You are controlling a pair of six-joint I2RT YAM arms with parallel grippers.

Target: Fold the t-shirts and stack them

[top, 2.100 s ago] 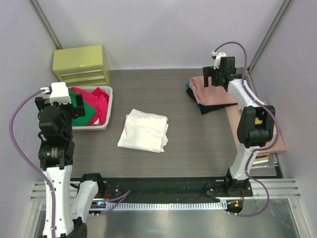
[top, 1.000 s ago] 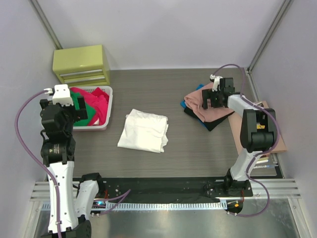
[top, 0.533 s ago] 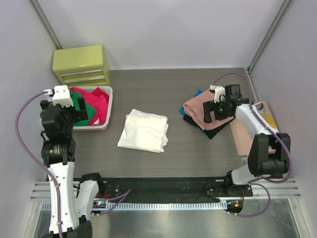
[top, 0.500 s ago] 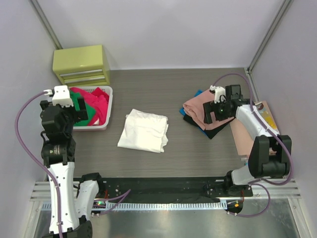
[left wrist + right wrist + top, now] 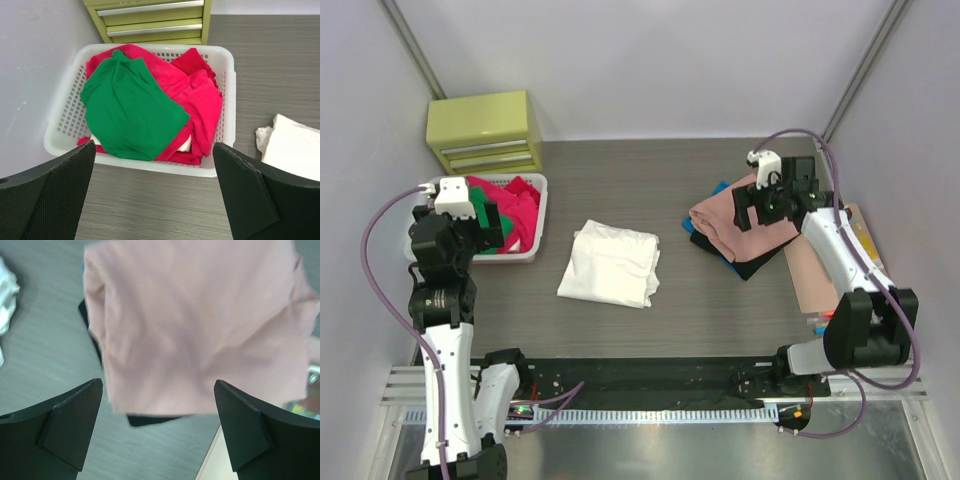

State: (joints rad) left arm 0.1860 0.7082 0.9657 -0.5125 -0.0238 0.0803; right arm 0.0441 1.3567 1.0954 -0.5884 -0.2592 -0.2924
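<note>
Since nothing is held on either side and the jaws stand wide apart, I treat this as the start of a fresh pick. Nearest me, the white shirt (image 5: 612,262) lies roughly folded in the middle of the table (image 5: 620,180), well apart from both arms; I leave it alone for now. Further out on my left, the left gripper (image 5: 154,150) hangs above the basket (image 5: 229,90), where the green shirt (image 5: 130,112) lies on top of the red shirts (image 5: 197,100). I judge the green one to be next. I want to come straight down, pinch only its top layer near an edge, and lift high enough to clear the basket wall, so the red cloth does not drag along. Across on the right, the right gripper (image 5: 157,385) hovers over the pink shirt (image 5: 200,325), which tops a black shirt (image 5: 145,419). I would raise that arm gently so the pile is not nudged.
</note>
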